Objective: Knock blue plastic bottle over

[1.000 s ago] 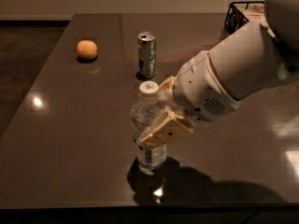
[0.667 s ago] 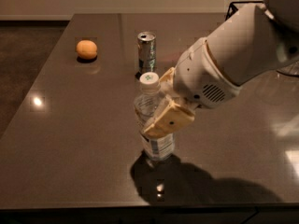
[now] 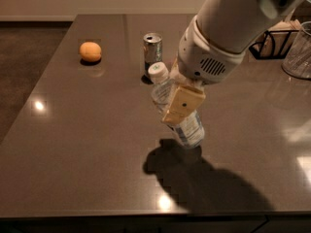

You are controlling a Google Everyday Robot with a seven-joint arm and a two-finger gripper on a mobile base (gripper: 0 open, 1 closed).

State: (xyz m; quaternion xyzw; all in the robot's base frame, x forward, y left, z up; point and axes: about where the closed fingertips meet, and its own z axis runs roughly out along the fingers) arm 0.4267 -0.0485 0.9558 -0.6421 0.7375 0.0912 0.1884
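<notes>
The blue plastic bottle (image 3: 191,127) is clear with a white cap (image 3: 158,72) and a white-and-blue label. It is near the middle of the dark table (image 3: 73,144), tilted with its cap up and to the left and its base low and to the right. My gripper (image 3: 173,107) is shut around the bottle's middle. One tan finger (image 3: 182,102) lies across its front and the other is hidden behind it. The white arm (image 3: 228,23) reaches in from the upper right.
A silver drink can (image 3: 152,46) stands just behind the bottle's cap. An orange (image 3: 90,51) lies at the far left. A black wire rack (image 3: 272,41) and a clear container (image 3: 299,52) are at the far right. The table's front edge runs along the bottom.
The bottle has gone from nearly upright to clearly tilted, its base swung right and back. My gripper has moved back and a little right with it.
</notes>
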